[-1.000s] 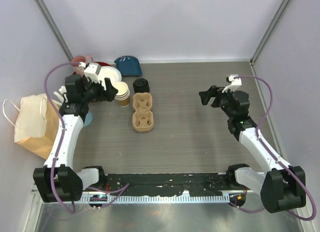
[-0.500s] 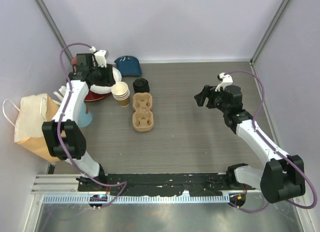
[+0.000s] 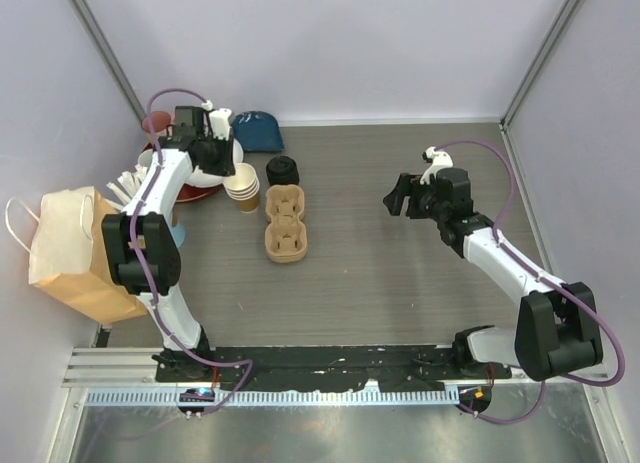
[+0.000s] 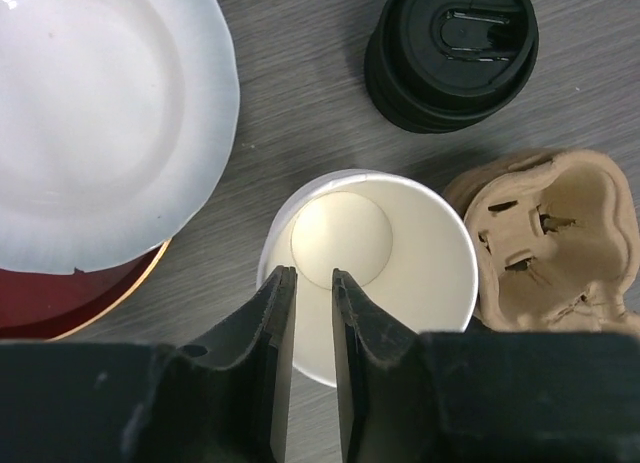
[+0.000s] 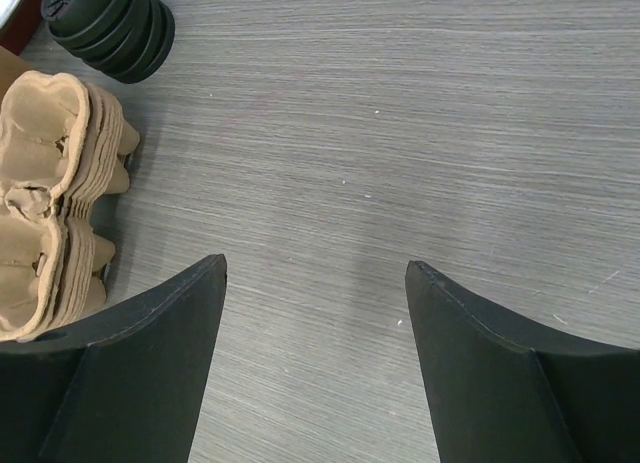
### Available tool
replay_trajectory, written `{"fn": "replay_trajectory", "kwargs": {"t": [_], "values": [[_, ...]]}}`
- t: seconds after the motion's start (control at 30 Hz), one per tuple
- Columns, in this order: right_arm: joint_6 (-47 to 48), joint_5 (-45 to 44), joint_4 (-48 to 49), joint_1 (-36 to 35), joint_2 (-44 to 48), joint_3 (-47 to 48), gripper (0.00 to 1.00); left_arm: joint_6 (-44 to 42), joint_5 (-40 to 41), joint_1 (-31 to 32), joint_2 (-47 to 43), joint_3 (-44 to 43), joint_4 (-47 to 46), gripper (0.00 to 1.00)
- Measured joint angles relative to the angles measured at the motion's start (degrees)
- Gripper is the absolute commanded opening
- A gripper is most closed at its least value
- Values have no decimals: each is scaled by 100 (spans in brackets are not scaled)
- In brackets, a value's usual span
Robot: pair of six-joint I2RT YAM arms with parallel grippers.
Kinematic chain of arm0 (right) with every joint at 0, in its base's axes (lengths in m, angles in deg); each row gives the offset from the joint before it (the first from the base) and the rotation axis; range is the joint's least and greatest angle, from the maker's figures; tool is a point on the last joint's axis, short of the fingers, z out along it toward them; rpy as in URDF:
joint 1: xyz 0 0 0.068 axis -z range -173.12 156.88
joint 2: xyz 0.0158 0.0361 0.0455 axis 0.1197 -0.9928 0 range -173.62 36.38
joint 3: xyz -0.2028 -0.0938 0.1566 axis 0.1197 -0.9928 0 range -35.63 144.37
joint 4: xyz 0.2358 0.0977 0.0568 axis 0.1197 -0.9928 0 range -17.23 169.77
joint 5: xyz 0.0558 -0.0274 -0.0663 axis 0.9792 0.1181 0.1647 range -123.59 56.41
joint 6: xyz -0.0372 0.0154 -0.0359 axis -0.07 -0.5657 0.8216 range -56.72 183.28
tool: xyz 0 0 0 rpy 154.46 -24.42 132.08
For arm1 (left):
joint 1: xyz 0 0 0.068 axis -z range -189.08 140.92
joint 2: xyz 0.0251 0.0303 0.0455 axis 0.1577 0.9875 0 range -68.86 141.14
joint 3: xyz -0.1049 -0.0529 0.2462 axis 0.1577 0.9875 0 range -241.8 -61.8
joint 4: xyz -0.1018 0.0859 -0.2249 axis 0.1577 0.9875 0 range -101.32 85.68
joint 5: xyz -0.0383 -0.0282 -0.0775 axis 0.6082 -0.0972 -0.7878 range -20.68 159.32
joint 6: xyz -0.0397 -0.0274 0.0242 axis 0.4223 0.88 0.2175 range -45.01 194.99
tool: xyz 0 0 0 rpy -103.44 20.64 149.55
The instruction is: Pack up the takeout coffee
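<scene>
Coffee cups (image 3: 241, 186) stand stacked on the tabletop (image 3: 400, 273) beside the black lids (image 3: 283, 170). The left pincer (image 4: 312, 275) hangs over their rim, almost pressed together, holding nothing, I think; the right pincer (image 5: 315, 268) is spread wide. Next it must grab one cup.

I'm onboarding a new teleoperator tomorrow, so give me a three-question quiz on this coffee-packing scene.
1. True or false: the right hand is gripping a lid.
2. Which thing sits just beyond the far end of the cardboard cup carrier? A) stack of black lids B) paper bag C) blue cloth
3. Fill in: the paper cup seen just past the fingertips of the left hand has ___ lid on it.

Key: 1 false, its fingers are wide apart with only bare table between them; 2 A; 3 no.
</scene>
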Motion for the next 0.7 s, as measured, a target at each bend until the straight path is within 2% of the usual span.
{"fn": "replay_trajectory", "kwargs": {"t": [0.17,0.7], "values": [[4,-20,-2,-46,-39,66,77,-107,22,79,127,-22,0,22],[109,-22,-26,-170,-39,76,77,-479,293,85,-136,-22,-168,36]]}}
